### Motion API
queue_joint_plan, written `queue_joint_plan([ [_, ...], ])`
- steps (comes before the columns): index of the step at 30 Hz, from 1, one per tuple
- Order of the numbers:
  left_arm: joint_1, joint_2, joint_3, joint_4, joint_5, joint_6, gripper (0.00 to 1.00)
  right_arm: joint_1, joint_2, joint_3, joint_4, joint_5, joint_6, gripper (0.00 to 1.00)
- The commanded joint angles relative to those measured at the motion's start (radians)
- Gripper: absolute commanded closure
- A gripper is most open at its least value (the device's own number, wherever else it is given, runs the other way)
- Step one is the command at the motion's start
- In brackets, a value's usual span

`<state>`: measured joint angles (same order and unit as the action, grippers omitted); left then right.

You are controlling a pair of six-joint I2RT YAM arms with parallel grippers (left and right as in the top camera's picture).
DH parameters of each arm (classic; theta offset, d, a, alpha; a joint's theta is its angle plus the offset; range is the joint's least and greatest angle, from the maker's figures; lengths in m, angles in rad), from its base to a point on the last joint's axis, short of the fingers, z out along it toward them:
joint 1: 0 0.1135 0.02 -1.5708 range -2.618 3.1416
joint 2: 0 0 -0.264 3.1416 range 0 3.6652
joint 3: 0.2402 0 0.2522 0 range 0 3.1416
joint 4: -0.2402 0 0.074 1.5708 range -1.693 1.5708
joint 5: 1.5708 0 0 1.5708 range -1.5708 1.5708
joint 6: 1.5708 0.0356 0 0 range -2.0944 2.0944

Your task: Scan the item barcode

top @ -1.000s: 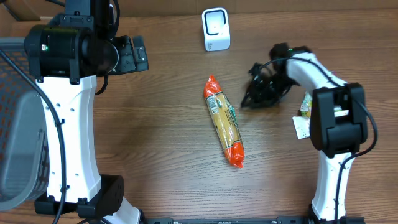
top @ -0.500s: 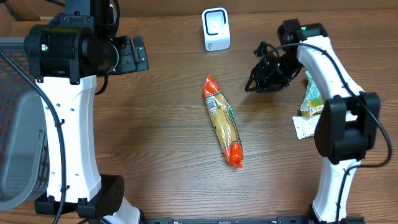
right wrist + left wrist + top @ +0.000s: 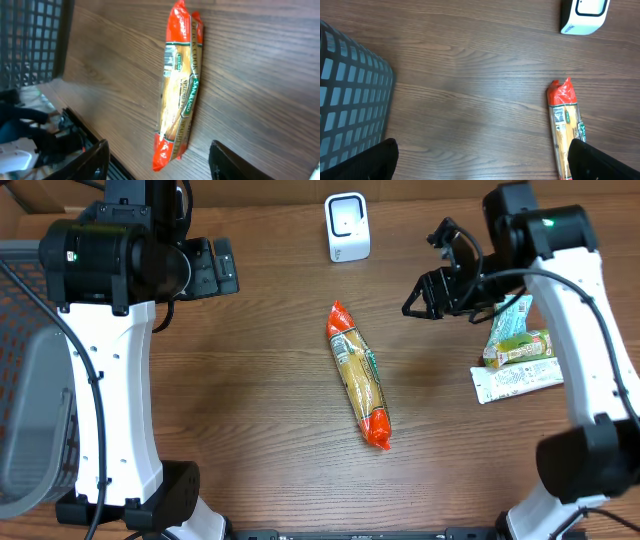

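1. The long pasta packet [image 3: 360,376], clear in the middle with orange crimped ends, lies flat near the middle of the worktop [image 3: 250,400]. It runs from far to near, its near end slanted a little toward the right edge. Nothing touches it.
2. In the right wrist view the packet [image 3: 180,85] shows its green-and-white label side up. In the left wrist view its far orange end and most of its clear middle are seen.
3. The white scanner [image 3: 347,227] stands upright by the far edge, well apart from the packet and roughly in line with its far end.
4. The right claw [image 3: 425,272] hangs to the right of the packet, toward the far right corner. Its fingers [image 3: 95,160] are spread and hold nothing.
5. The left claw [image 3: 225,268] is near the far left corner, spread wide and empty; its fingers [image 3: 370,162] sit at the bottom corners of its own view.
6. Green snack packets [image 3: 515,330] and a flat white one [image 3: 515,380] lie by the right edge, just beside each other.
7. A grey mesh basket [image 3: 25,380] stands at the left edge.
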<state>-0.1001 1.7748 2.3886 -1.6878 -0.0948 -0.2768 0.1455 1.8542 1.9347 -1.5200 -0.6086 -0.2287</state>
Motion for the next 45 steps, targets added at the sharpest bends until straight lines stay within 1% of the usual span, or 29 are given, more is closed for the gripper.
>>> queue_joint_plan([
  [1, 0.001, 0.004, 0.002, -0.002, -0.01, 0.019, 0.0, 0.023, -0.042, 0.008, -0.001, 0.095, 0.069, 0.34],
  [3, 0.001, 0.004, 0.002, -0.002, -0.01, 0.019, 0.01, 0.066, -0.042, -0.01, 0.009, 0.209, 0.122, 0.34],
  [6, 0.001, 0.004, 0.002, -0.002, -0.01, 0.019, 0.0, 0.155, -0.042, -0.081, 0.072, 0.384, 0.222, 0.31],
  [8, 0.001, 0.004, 0.002, -0.002, -0.01, 0.019, 0.0, 0.214, -0.041, -0.156, 0.129, 0.426, 0.251, 0.25],
  [9, 0.001, 0.004, 0.002, -0.002, -0.01, 0.019, 0.0, 0.239, -0.041, -0.199, 0.161, 0.436, 0.263, 0.21],
  [11, 0.001, 0.004, 0.002, -0.002, -0.01, 0.019, 0.0, 0.277, -0.04, -0.284, 0.227, 0.435, 0.267, 0.0],
  [16, 0.001, 0.004, 0.002, -0.002, -0.009, 0.019, 0.0, 0.341, -0.04, -0.503, 0.431, 0.433, 0.266, 0.0],
  [18, 0.001, 0.004, 0.002, -0.002, -0.009, 0.019, 0.0, 0.353, -0.04, -0.566, 0.504, 0.432, 0.266, 0.0],
  [20, 0.001, 0.004, 0.002, -0.002, -0.01, 0.019, 0.0, 0.368, -0.04, -0.653, 0.614, 0.421, 0.267, 0.0],
  [22, 0.001, 0.004, 0.002, -0.002, -0.01, 0.019, 0.0, 0.384, -0.04, -0.705, 0.673, 0.426, 0.254, 0.0],
  [24, 0.001, 0.004, 0.002, -0.002, -0.009, 0.019, 0.0, 0.411, -0.04, -0.738, 0.699, 0.452, 0.251, 0.0],
  [29, 0.001, 0.004, 0.002, -0.002, -0.01, 0.019, 0.0, 0.498, -0.037, -0.743, 0.715, 0.505, 0.251, 0.0],
  [36, 0.001, 0.004, 0.002, -0.002, -0.01, 0.019, 0.0, 0.519, 0.013, -0.745, 0.703, 0.553, 0.253, 0.0],
  [38, 0.001, 0.004, 0.002, -0.002, -0.01, 0.019, 0.0, 0.517, 0.024, -0.745, 0.703, 0.555, 0.253, 0.04],
  [40, 0.001, 0.004, 0.002, -0.002, -0.01, 0.019, 0.0, 0.511, 0.028, -0.745, 0.703, 0.555, 0.256, 0.15],
  [41, 0.001, 0.004, 0.002, -0.002, -0.01, 0.019, 0.0, 0.511, 0.028, -0.745, 0.702, 0.555, 0.256, 0.22],
  [42, 0.001, 0.004, 0.002, -0.002, -0.01, 0.019, 0.0, 0.511, 0.028, -0.745, 0.7, 0.552, 0.256, 0.33],
  [43, 0.001, 0.004, 0.002, -0.002, -0.009, 0.019, 0.0, 0.511, 0.028, -0.744, 0.699, 0.546, 0.256, 0.46],
  [44, 0.001, 0.004, 0.002, -0.002, -0.01, 0.019, 0.0, 0.51, 0.028, -0.745, 0.699, 0.534, 0.256, 0.56],
  [45, 0.001, 0.004, 0.002, -0.002, -0.01, 0.019, 0.0, 0.51, 0.028, -0.745, 0.7, 0.519, 0.256, 0.63],
])
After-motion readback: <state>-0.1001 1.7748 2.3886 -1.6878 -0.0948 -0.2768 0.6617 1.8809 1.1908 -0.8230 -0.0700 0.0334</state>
